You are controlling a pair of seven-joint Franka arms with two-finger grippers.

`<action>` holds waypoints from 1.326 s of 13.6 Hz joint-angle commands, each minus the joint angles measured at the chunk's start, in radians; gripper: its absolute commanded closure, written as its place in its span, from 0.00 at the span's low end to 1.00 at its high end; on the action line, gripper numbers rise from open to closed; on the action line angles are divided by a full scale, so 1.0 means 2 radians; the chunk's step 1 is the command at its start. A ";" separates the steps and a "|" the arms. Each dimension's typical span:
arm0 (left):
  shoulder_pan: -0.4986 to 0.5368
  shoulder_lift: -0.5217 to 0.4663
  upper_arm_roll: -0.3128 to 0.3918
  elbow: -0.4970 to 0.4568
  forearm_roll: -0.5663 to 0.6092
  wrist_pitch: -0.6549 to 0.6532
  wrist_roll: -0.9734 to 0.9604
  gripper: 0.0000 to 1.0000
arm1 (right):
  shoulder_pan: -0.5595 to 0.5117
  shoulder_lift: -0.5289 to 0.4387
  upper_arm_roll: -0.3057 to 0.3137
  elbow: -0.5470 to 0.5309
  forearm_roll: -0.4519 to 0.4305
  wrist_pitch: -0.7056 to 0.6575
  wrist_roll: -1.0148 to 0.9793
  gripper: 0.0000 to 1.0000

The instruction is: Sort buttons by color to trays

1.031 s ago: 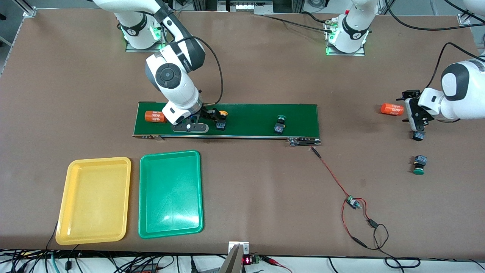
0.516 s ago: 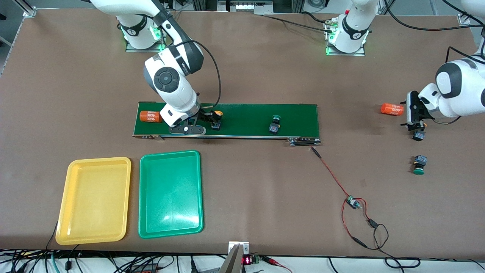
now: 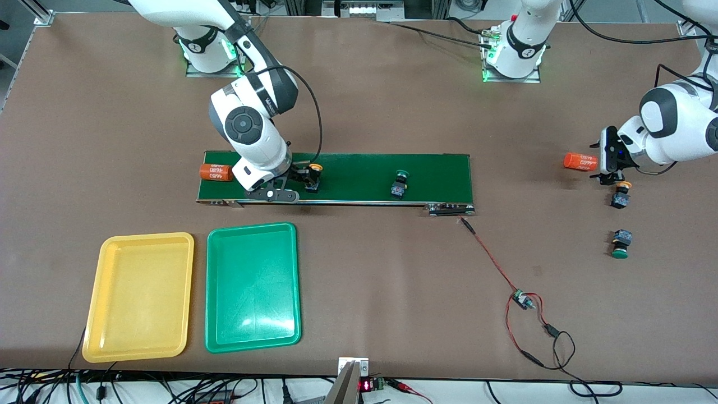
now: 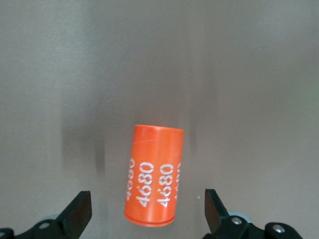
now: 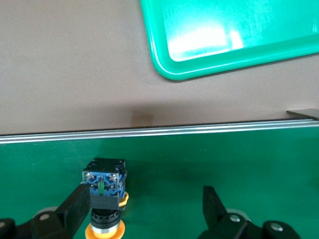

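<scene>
On the dark-green conveyor belt (image 3: 359, 168) lie a yellow button (image 3: 313, 178) and a green button (image 3: 399, 184). My right gripper (image 3: 303, 179) is low over the belt and open. The yellow button (image 5: 104, 196) lies between its fingers, close against one; the gripper (image 5: 145, 199) is not closed on it. A second yellow button (image 3: 620, 196) and a second green button (image 3: 620, 244) lie on the table at the left arm's end. My left gripper (image 3: 601, 168) is open there, with an orange cylinder (image 4: 154, 181) beside its jaws (image 4: 147, 206). The yellow tray (image 3: 140, 297) and green tray (image 3: 252, 286) are empty.
Another orange cylinder (image 3: 216, 171) lies on the belt at its right arm's end. The table cylinder (image 3: 579, 161) lies beside the left gripper. A red-black wire with a small board (image 3: 521, 300) runs from the belt's end toward the front edge. The green tray's corner (image 5: 224, 30) shows near the belt.
The belt carried the cylinder, yellow button and green button toward the right arm's end, and the right gripper followed. The left gripper went down and turned from the table's yellow button toward the orange cylinder.
</scene>
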 commanded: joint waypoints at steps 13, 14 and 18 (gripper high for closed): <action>0.021 0.009 -0.009 -0.033 0.000 0.048 0.010 0.00 | 0.013 0.035 -0.008 0.009 -0.023 0.004 0.011 0.21; 0.020 0.010 -0.009 -0.033 0.000 0.049 0.010 0.00 | 0.013 0.036 -0.010 0.010 -0.025 0.004 0.011 0.42; 0.019 0.012 -0.010 -0.033 0.000 0.050 0.033 0.46 | 0.012 0.036 -0.017 0.014 -0.024 0.002 0.001 0.96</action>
